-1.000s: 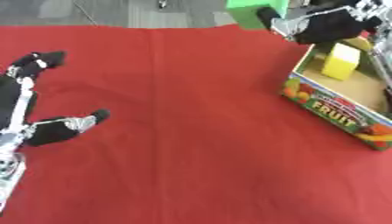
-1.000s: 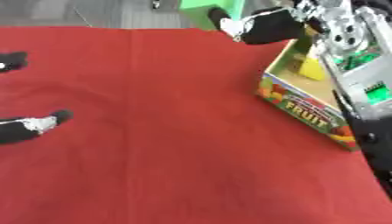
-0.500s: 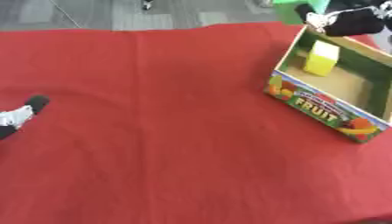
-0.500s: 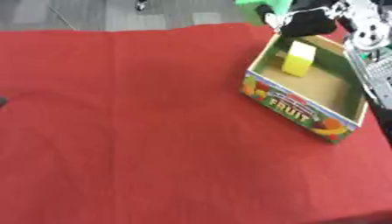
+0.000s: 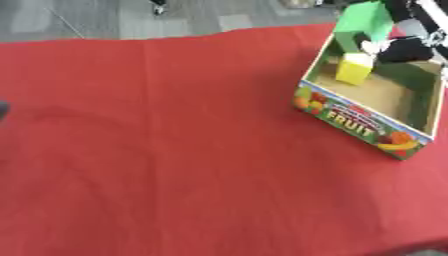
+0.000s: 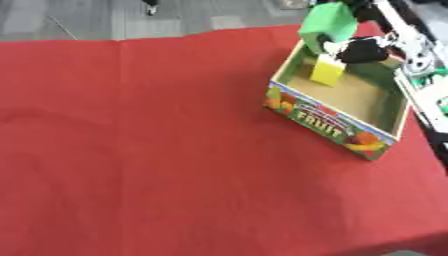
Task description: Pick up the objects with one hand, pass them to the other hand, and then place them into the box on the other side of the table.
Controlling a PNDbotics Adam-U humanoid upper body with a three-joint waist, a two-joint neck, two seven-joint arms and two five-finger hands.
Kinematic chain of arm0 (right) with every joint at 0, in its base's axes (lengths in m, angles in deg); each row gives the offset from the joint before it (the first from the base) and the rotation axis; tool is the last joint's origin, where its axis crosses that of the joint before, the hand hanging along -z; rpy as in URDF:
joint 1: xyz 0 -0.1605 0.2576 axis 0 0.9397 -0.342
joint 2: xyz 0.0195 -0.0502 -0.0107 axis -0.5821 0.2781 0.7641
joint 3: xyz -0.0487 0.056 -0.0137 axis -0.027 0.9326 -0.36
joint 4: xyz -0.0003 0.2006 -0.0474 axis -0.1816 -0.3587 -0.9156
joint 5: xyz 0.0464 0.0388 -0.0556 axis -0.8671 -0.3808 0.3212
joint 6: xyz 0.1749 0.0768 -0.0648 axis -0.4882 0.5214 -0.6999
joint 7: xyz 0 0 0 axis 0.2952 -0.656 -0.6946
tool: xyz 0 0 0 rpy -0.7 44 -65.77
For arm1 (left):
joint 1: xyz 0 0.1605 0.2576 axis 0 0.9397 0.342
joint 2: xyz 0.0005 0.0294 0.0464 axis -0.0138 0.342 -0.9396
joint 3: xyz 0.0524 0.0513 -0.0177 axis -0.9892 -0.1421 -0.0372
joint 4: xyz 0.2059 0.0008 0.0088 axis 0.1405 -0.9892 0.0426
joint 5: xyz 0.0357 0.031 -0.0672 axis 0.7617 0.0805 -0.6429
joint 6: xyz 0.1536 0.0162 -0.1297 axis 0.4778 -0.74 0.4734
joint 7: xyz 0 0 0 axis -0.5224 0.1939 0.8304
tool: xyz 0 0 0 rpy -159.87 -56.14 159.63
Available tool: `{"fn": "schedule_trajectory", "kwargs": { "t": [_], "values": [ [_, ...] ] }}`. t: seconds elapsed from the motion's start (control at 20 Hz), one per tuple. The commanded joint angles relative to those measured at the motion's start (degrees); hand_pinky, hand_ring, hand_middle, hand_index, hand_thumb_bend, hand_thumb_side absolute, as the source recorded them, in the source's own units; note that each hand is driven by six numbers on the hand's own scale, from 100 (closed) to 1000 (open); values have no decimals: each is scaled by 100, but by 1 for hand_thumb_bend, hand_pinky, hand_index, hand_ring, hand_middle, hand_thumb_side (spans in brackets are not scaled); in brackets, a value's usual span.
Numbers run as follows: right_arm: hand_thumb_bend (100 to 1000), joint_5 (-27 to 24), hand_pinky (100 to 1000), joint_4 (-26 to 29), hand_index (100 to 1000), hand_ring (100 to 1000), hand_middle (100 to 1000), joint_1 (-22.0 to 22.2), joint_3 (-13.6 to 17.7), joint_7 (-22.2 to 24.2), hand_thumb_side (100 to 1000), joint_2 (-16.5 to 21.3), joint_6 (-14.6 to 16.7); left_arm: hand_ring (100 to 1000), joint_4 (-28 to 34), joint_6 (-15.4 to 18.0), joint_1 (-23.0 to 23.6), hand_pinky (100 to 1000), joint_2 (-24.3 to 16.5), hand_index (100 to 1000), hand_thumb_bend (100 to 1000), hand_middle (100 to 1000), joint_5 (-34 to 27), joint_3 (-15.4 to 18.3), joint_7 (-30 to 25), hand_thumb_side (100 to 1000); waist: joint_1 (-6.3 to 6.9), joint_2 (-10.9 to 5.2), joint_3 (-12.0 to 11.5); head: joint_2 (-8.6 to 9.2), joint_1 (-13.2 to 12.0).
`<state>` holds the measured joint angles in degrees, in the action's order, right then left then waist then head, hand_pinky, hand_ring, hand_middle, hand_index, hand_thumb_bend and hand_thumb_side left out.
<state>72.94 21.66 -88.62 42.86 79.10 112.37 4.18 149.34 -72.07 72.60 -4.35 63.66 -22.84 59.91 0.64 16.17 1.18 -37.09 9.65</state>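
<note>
A cardboard box (image 6: pixel 325 123) with "FRUIT" printed on its front wall sits at the right side of the red table. A yellow block (image 5: pixel 354 68) stands inside it near the far left corner. Over that far corner hangs a green block (image 6: pixel 328 20), with my right hand (image 6: pixel 362 50) shut on its lower right edge; the arm comes in from the upper right. Of my left hand only a dark tip (image 5: pixel 3 108) shows at the left edge of the left eye view.
Red cloth (image 5: pixel 175 150) covers the whole table to the left of and in front of the box. Grey floor lies beyond the table's far edge (image 5: pixel 131 38). Part of my right arm (image 6: pixel 418 75) runs along the box's right side.
The camera has swung, shifting the whole picture, and my left hand has slid almost out of view. My right hand still holds the green block, now right over the box's far corner.
</note>
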Motion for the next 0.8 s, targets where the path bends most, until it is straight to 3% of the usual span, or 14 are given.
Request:
{"fn": "schedule_trajectory", "kwargs": {
  "t": [0.05,0.35,0.5,0.55,0.6,0.65,0.7,0.8],
  "values": [
    [240,162,780,-245,667,723,509,-44,125,-66,100,226,65,708,104,-9,-14,759,-167,849,671,663,-50,114,66,503,1,-133,-11,62,25],
    [282,477,783,-720,681,735,528,-2,177,-210,100,230,158,709,113,-15,-1,759,-164,850,664,664,-73,135,104,507,21,-128,-35,71,30],
    [333,595,804,-870,752,786,635,25,191,-174,100,224,213,710,119,-18,4,760,-161,850,661,664,-77,137,107,510,30,-124,-43,68,31],
    [381,624,821,-888,786,820,718,32,195,-148,106,224,244,710,120,-20,4,760,-160,850,659,664,-76,137,108,510,31,-123,-44,67,30],
    [437,668,842,-888,839,865,788,41,188,-94,182,231,295,710,122,-22,4,760,-159,851,659,664,-76,137,110,511,32,-122,-45,65,33],
    [441,735,846,-885,846,871,798,50,185,-15,197,240,354,710,122,-24,5,760,-158,851,659,664,-76,137,112,511,32,-121,-44,62,36],
    [477,814,880,-883,902,938,876,57,187,63,315,247,409,710,123,-25,6,760,-157,850,659,664,-76,136,113,511,32,-121,-41,57,34],
    [527,1007,902,-893,933,985,913,68,212,188,394,248,505,711,123,-27,6,760,-154,851,658,664,-72,132,110,510,33,-119,-38,48,17]
  ]
}}
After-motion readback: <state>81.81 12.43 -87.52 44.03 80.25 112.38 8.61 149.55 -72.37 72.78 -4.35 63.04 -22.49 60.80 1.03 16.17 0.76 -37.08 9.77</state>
